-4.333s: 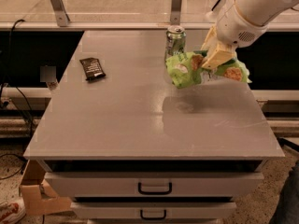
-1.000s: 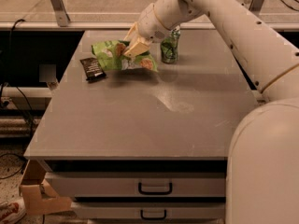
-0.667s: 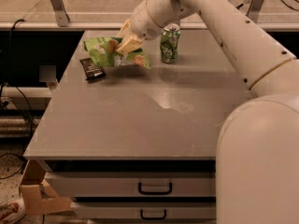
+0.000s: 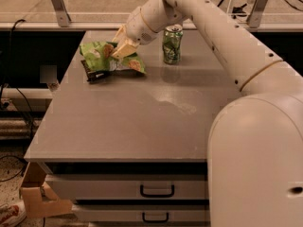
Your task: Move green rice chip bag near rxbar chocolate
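Observation:
The green rice chip bag [image 4: 105, 56] is a crumpled bright green foil bag at the far left of the grey table [image 4: 142, 122]. My gripper [image 4: 120, 48] is opening at the bag's upper right part, low over the table. The rxbar chocolate [image 4: 96, 74], a small dark brown bar, lies just below and partly under the bag's left end. My arm reaches in from the upper right across the table's back.
A green soda can [image 4: 172, 44] stands upright at the back middle of the table, right of the bag. Drawers with dark handles [image 4: 156, 191] sit below the table's front edge. A cardboard box [image 4: 38, 193] is on the floor at lower left.
My gripper has carried the bag from the table's right side past the can to the left, and it now is lower, overlapping the bar.

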`<state>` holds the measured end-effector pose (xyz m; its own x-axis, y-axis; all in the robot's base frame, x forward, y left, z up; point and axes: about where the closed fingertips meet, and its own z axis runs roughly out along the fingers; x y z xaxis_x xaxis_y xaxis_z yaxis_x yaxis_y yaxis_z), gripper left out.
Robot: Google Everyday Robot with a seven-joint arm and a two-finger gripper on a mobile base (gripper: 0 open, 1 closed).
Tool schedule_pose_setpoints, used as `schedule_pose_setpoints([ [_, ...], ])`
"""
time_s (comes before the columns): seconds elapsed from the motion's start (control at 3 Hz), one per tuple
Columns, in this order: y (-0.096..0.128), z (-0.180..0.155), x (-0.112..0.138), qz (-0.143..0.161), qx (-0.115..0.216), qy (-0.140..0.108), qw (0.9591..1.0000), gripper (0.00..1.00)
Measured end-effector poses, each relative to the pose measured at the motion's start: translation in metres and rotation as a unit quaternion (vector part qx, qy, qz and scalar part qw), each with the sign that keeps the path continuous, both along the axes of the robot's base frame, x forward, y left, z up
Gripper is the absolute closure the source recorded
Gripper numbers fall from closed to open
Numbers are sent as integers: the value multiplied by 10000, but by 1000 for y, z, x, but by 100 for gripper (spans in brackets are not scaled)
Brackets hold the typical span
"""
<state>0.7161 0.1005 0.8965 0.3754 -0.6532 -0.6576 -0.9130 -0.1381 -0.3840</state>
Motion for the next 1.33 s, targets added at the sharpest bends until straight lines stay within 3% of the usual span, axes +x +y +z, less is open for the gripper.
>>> schedule_pose_setpoints([
  [1.0, 8, -7, -1, 62, -8, 52, 10000, 13],
  [1.33, 11, -9, -1, 82, -11, 69, 9999, 0],
])
